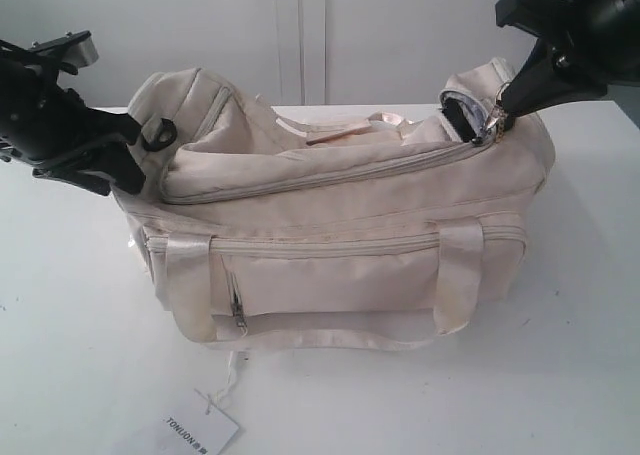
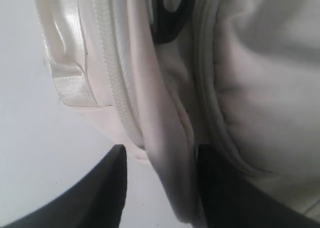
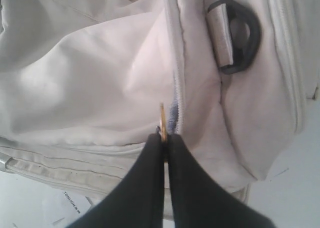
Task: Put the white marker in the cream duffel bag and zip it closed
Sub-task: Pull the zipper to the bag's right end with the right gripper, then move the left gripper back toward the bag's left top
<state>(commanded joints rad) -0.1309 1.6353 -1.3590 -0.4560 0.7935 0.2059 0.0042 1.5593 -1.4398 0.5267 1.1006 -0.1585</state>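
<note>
The cream duffel bag [image 1: 340, 245] lies on the white table, its curved top zipper drawn shut along most of its length. A short gap at the right end shows dark lining [image 1: 460, 110]. My right gripper [image 1: 502, 108] [image 3: 164, 137] is shut on the gold zipper pull [image 3: 162, 119] at that right end. My left gripper [image 1: 125, 165] [image 2: 161, 150] is at the bag's left end, open, with a fold of cream fabric [image 2: 167, 153] lying between its fingers against one finger. The white marker is out of view.
A white paper tag [image 1: 190, 433] with printed text lies on the table [image 1: 70, 325] in front of the bag, tied to it by a string. Black rings [image 1: 158, 133] [image 3: 240, 35] sit at the bag's ends. A pale wall stands behind.
</note>
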